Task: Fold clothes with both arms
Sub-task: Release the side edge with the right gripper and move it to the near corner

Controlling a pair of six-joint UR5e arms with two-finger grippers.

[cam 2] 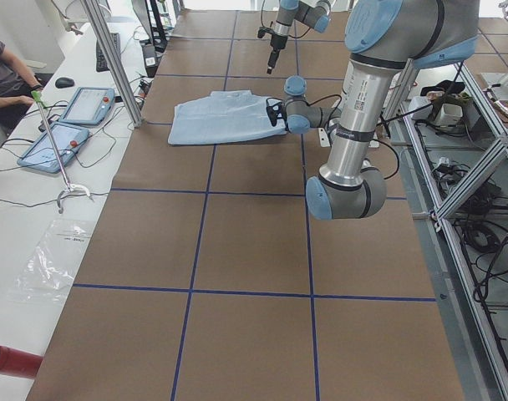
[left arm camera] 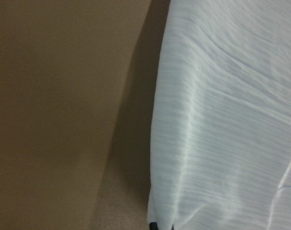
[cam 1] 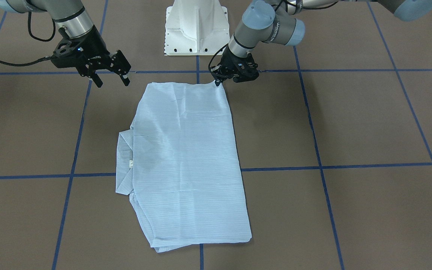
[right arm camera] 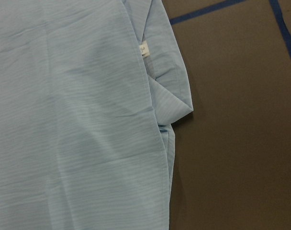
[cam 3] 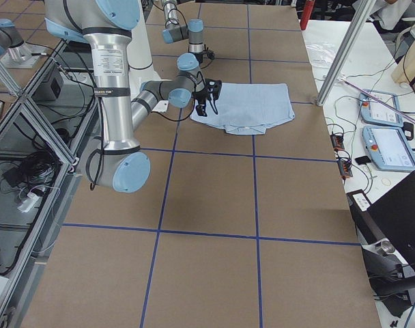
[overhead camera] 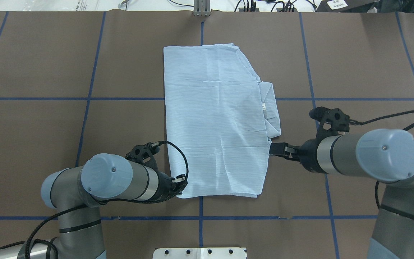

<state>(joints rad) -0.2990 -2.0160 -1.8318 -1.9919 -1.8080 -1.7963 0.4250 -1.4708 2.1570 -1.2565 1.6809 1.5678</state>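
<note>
Across the brown counter [cam 1: 351,123] we see the pale blue striped shirt [cam 1: 189,157] lying folded flat at the middle. The left gripper [cam 1: 219,82] looks pinched closed on its robot-side corner. The right gripper [cam 1: 113,83] hangs spread wide and holds nothing, just off the other robot-side corner. On that side we see the collar [cam 1: 124,161] and the neck tag [cam 1: 131,163] sticking out.

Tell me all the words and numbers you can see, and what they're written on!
None of them can be read for sure.
Neck tag on the shirt: tiny marks, too blurred to read.
Right arm: dark print down its silver tube, too small to read.
Left arm: the same kind of print, too small to read.
White label at the top of the overhead view: dark print, too small to read.
</note>
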